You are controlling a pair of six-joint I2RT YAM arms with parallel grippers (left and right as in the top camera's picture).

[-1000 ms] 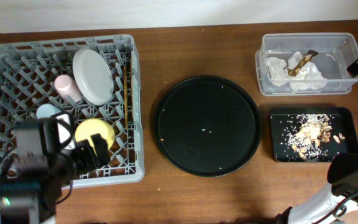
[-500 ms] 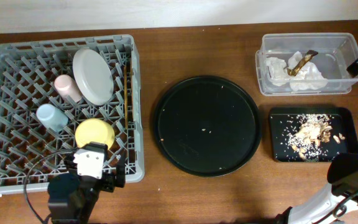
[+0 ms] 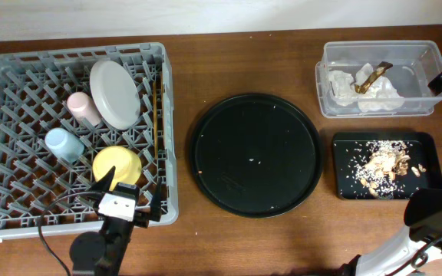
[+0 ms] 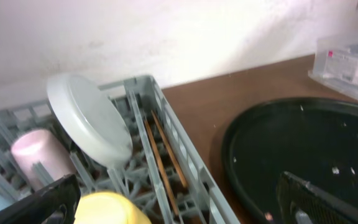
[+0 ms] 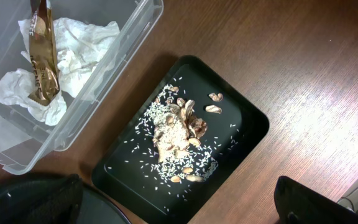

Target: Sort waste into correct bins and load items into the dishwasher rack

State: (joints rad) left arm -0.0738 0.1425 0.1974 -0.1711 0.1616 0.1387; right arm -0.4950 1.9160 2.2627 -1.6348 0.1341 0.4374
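Note:
The grey dishwasher rack [image 3: 75, 52] holds the grey plate [image 3: 115, 93], pink cup [image 3: 83, 107], light-blue cup [image 3: 61, 144], yellow bowl [image 3: 117, 165] and chopsticks [image 3: 155, 107]. My left gripper [image 3: 130, 195] is open and empty, low over the rack's front right corner beside the bowl. In the left wrist view its jaws stand wide apart, one either side of the bowl [image 4: 107, 208] and the chopsticks [image 4: 163, 155]. The clear tub [image 3: 382, 44] holds the tissue [image 3: 344, 86] and wrapper [image 3: 373, 77]. The black tray [image 3: 344, 184] holds food scraps [image 3: 386, 165]. My right gripper [image 5: 179, 211] is open and empty above the tray [image 5: 241, 130].
A large round black tray [image 3: 253, 155] lies in the middle of the wooden table, between the rack and the bins. In the left wrist view it [image 4: 303, 149] lies just right of the rack wall [image 4: 173, 130]. The right arm's body [image 3: 436, 218] is at the front right corner.
My left arm has pulled back off the rack's front left part to its front edge and shifted right, uncovering the light-blue cup. The right arm has not moved.

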